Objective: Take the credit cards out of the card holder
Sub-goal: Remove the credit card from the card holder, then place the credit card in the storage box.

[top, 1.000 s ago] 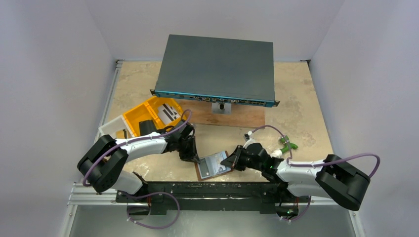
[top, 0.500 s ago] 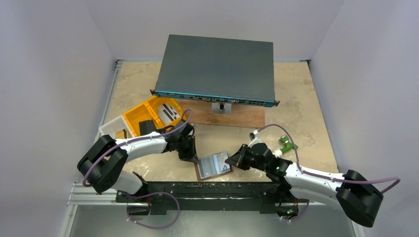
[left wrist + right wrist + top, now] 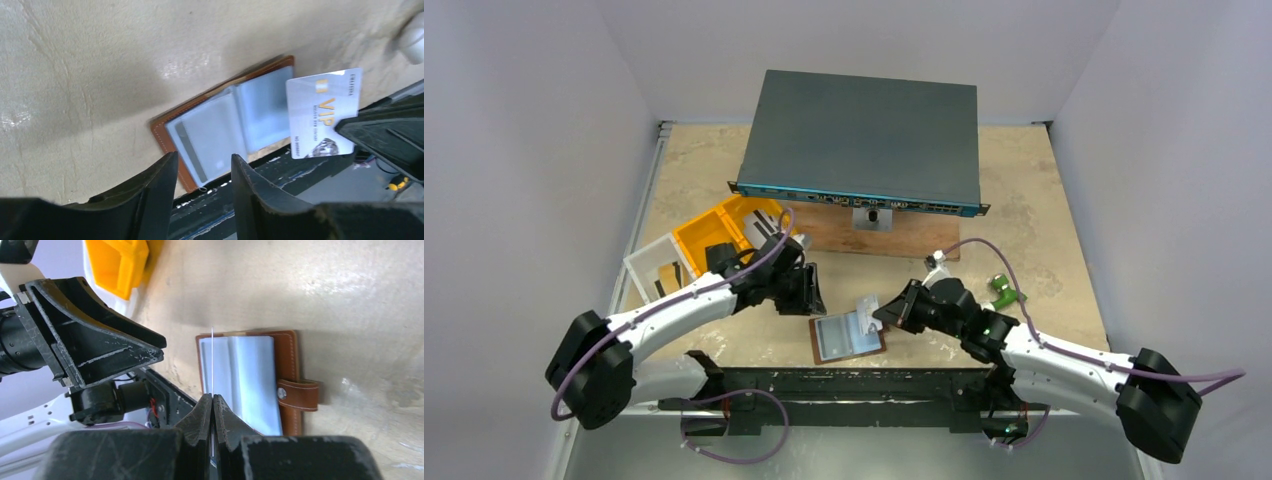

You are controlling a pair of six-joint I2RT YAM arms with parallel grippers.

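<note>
Right pincer (image 3: 212,401) clamped on VIP card (image 3: 322,112), held over 1 o'clock corner of open wallet (image 3: 215,132). Left pincer (image 3: 202,167) half open, empty, at its 11 o'clock.

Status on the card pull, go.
Left gripper open, empty, over card holder. Right gripper shut on VIP card, held clear of the pockets. Holder open on table; nothing blocking.

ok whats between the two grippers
A white VIP card, pinched by the right gripper, with the open wallet below it; the left wrist view shows it.
</note>
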